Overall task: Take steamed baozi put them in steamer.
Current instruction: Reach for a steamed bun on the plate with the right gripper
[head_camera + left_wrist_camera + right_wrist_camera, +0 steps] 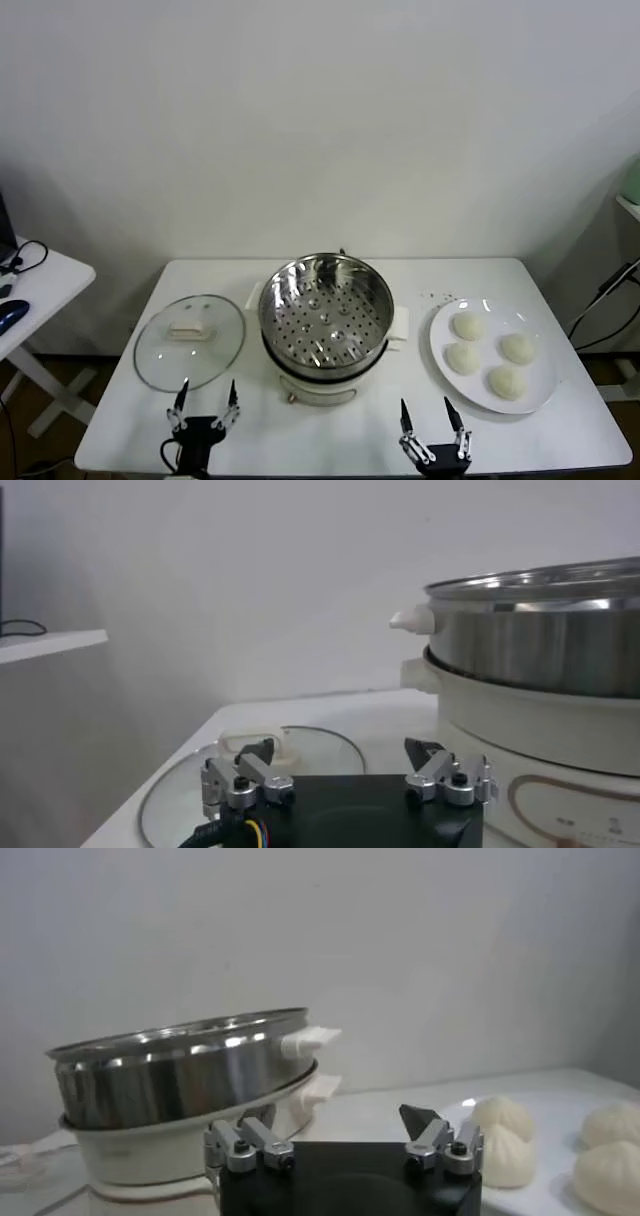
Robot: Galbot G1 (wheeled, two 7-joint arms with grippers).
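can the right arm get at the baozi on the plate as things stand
Probably yes: the right gripper is open near the table's front edge, with nothing between it and the baozi on the plate.

Both arms sit low at the near edge: left claw (205, 400) and right claw (435, 411) gape wide, fingers pointing forward, holding nothing
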